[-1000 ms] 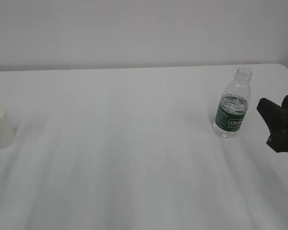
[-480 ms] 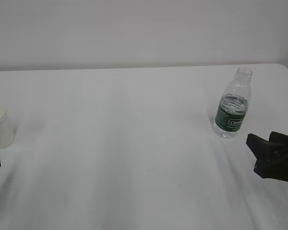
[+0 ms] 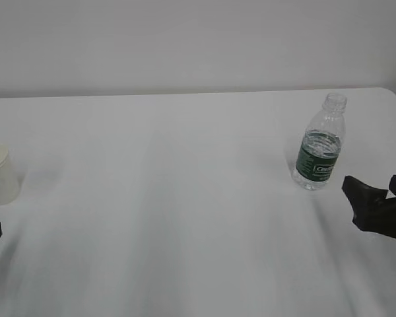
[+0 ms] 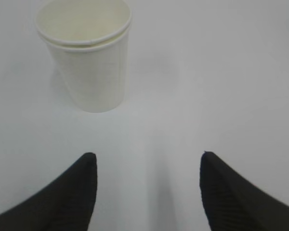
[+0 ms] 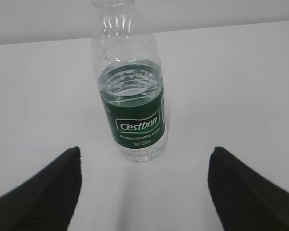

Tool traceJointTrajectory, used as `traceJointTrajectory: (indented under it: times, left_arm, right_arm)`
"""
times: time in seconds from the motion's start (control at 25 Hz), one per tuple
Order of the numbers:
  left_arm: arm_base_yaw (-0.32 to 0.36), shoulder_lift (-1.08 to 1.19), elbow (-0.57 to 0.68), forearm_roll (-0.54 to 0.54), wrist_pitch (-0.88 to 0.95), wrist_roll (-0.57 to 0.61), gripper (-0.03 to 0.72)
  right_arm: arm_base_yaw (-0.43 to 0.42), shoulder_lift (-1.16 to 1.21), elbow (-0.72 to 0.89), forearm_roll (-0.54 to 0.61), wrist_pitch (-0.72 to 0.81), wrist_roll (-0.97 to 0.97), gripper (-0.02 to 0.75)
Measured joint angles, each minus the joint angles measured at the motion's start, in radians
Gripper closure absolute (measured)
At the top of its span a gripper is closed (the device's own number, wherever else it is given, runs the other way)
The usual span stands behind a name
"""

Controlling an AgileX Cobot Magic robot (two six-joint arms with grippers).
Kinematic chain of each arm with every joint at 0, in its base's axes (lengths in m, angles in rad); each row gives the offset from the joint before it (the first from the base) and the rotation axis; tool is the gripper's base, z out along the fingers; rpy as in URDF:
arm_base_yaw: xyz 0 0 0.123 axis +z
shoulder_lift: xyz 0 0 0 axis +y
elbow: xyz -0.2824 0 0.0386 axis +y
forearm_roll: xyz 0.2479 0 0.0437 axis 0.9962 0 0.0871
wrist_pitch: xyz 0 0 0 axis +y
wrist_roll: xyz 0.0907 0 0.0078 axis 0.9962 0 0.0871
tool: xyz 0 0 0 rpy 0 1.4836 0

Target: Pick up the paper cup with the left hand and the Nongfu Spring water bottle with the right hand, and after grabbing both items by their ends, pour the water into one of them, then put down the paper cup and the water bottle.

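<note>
Paper cup (image 4: pixel 89 57): upright on the table (image 3: pixel 185 198), far left of the bottle.
Bottle (image 5: pixel 132 96): upright, uncapped, about half full of water (image 5: pixel 132 84).
Left hand (image 4: pixel 147 166): jaws released, near the cup, apart from it.
Right hand (image 5: pixel 144 163): jaws released, just before the bottle, holding nothing.

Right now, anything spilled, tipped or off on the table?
Nothing stands out. The cup and the uncapped bottle both stand upright and apart, the table looks dry, and both grippers are open, short of them.
</note>
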Motion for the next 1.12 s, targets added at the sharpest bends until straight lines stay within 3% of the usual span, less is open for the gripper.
traceJointTrajectory:
  times: [0.24, 1.12]
  left_arm:
    - [0.0, 0.0, 0.0, 0.0, 0.0, 0.0, 0.211]
    - [0.0, 0.0, 0.0, 0.0, 0.0, 0.0, 0.215]
  right_arm:
    - [0.0, 0.107, -0.073, 0.0, 0.0, -0.023, 0.083]
    - [0.0, 0.349, -0.338, -0.049, -0.001, -0.026, 0.079]
